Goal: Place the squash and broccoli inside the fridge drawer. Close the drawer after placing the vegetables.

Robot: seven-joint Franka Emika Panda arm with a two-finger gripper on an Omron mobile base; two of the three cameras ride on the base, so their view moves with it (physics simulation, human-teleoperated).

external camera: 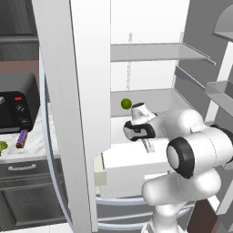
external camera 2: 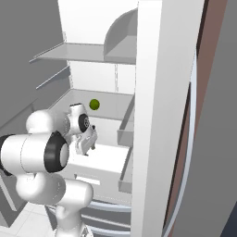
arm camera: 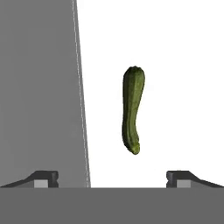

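- The squash [arm camera: 132, 111] is lying in the middle of the hand view on a plain white surface, standing nearly upright in the frame, with nothing touching it
- It is looking slender and finger-shaped, dark olive-green with faint ridges along its length, bending slightly toward its lower end
- The gripper [arm camera: 113, 177] is pointing down at it, its two dark fingertips [arm camera: 43, 177] spread wide apart at the bottom corners of the hand view, holding nothing
- In the left base view the white arm is reaching from the lower right toward the centre, with the gripper [external camera: 146, 144] hanging just over the fridge drawer [external camera: 119, 160]
- The fridge drawer is standing pulled out, a shallow white box with a pale cream edge at its left end
- The broccoli [external camera: 3, 146] is sitting at the far left edge of the left base view on a pale counter, a small knobbly yellow-green lump, near a purple bar [external camera: 21, 139]
- A round green ball [external camera: 126, 103] is resting on the grey shelf above the drawer
- A black toaster oven [external camera: 17, 102] is standing on the counter behind the purple bar
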